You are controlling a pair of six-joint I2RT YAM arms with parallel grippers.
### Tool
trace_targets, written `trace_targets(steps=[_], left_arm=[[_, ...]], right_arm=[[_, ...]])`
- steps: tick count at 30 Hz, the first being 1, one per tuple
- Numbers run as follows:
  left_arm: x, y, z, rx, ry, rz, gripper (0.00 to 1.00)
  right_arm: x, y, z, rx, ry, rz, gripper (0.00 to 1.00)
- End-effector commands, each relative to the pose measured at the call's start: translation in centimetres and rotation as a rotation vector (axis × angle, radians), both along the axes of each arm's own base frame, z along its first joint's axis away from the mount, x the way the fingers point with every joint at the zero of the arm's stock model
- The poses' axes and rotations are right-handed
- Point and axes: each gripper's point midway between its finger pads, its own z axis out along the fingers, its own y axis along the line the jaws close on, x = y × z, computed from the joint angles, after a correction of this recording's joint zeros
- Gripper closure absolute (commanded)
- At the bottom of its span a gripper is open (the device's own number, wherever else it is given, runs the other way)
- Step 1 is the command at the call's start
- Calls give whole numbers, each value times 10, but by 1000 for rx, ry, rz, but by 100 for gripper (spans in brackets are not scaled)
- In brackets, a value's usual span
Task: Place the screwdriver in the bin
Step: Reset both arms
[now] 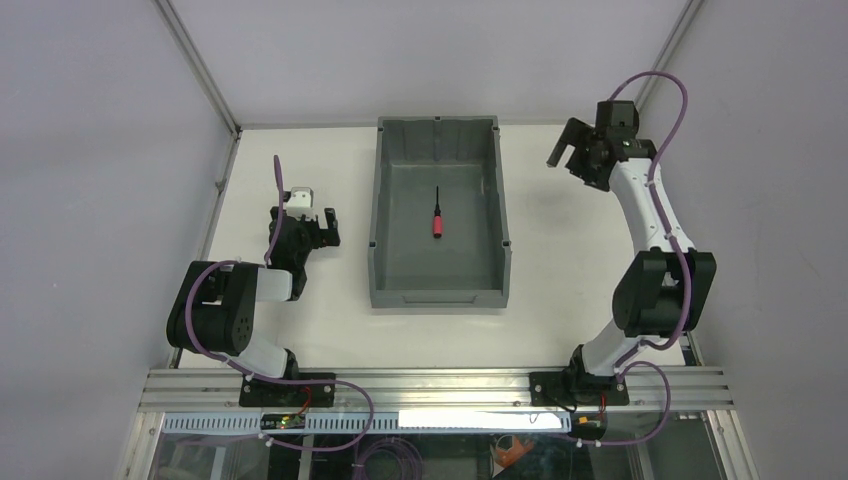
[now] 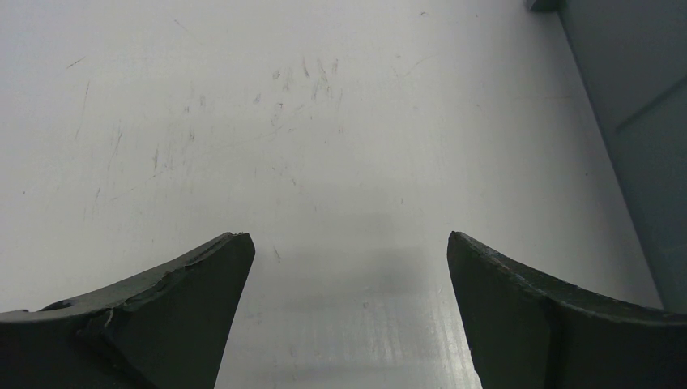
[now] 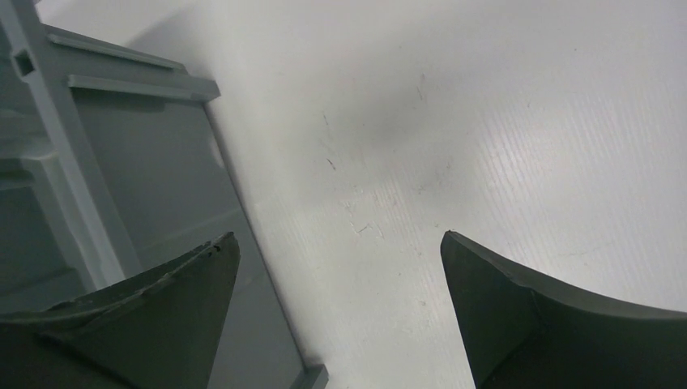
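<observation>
The small screwdriver (image 1: 437,217), red handle and thin black shaft, lies on the floor inside the large dark grey bin (image 1: 378,210) at the table's middle. My left gripper (image 1: 302,215) is open and empty, low over the table left of the bin; in its wrist view (image 2: 348,243) only bare table lies between the fingers, with the bin's wall (image 2: 640,121) at the right. My right gripper (image 1: 565,148) is open and empty, raised to the right of the bin's far corner; its wrist view (image 3: 339,241) shows the bin's outer wall (image 3: 146,162) at the left.
The white table (image 1: 580,260) is ringed by grey enclosure walls. An aluminium rail (image 1: 440,385) carries both arm bases at the near edge. Purple cables loop from each arm.
</observation>
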Motion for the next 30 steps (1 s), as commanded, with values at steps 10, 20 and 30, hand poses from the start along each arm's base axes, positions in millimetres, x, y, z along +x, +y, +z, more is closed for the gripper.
trace_targets(steps=[10, 20, 30], left_arm=[[2, 1, 15, -15, -52, -2, 1], [3, 1, 16, -15, -54, -3, 1], [3, 1, 16, -15, -53, -2, 1]], right_arm=[[1, -16, -11, -28, -150, -32, 1], [-1, -12, -20, -32, -196, 4, 1], [-2, -13, -20, -36, -215, 5, 1]])
